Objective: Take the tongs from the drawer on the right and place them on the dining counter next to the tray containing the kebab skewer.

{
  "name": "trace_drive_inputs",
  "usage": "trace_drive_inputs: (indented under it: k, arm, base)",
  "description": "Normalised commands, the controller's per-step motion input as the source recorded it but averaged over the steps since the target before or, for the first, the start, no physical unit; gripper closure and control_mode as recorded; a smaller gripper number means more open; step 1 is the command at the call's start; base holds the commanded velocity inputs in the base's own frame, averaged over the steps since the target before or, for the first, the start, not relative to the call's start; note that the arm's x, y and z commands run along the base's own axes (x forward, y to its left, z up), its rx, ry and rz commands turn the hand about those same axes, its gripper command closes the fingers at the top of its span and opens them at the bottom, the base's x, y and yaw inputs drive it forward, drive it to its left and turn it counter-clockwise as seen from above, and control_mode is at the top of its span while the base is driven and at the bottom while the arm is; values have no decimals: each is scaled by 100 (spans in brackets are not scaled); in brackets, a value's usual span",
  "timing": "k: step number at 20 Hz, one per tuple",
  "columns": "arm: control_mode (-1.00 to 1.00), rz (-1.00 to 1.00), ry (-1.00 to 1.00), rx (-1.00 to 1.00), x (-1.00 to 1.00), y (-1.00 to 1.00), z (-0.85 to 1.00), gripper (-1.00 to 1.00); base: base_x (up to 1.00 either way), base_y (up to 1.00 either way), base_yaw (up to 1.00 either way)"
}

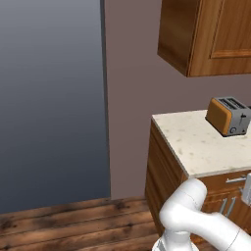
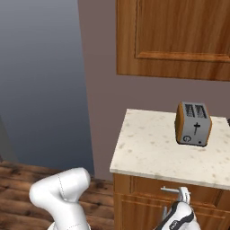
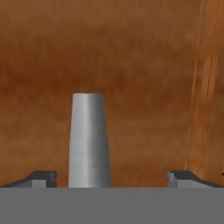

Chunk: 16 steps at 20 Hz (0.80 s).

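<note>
Gripper (image 3: 112,177) at the drawer (image 2: 152,191) front, fingers spread wide, nothing clamped; the silver bar handle (image 3: 89,142) sits between the tips, nearer one finger (image 3: 41,178). Drawer sits directly under the counter edge (image 2: 166,176), closed as far as visible. Toaster (image 2: 193,124) on the speckled countertop (image 2: 148,143) above the drawer, set back from the edge. Wall cabinet (image 2: 175,38) overhead. Open wood floor (image 1: 68,223) left of the cabinet.

Orange and grey toaster (image 1: 228,116) standing on a beige speckled worktop (image 1: 196,142), wooden wall cabinet (image 1: 206,34) above, brown drawer front (image 1: 230,181) with silver handle below the edge, white arm (image 1: 201,220) at lower right, wood plank floor (image 1: 68,225)
</note>
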Motion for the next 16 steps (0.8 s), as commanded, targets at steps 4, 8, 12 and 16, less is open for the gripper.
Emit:
trace_drive_inputs:
  k: [4, 8, 12, 16]
  arm:
    - [-100, -1, -11, 11, 26, 0, -8, -100]
    - [-100, -1, -5, 11, 31, 0, -6, -100]
    - [-100, -2, -4, 10, 27, 0, 0, -100]
    - [-100, -3, -7, 13, 20, -3, 0, -100]
  base:
    - [0, 0, 0]
    - [0, 0, 0]
    - [0, 0, 0]
    - [0, 0, 0]
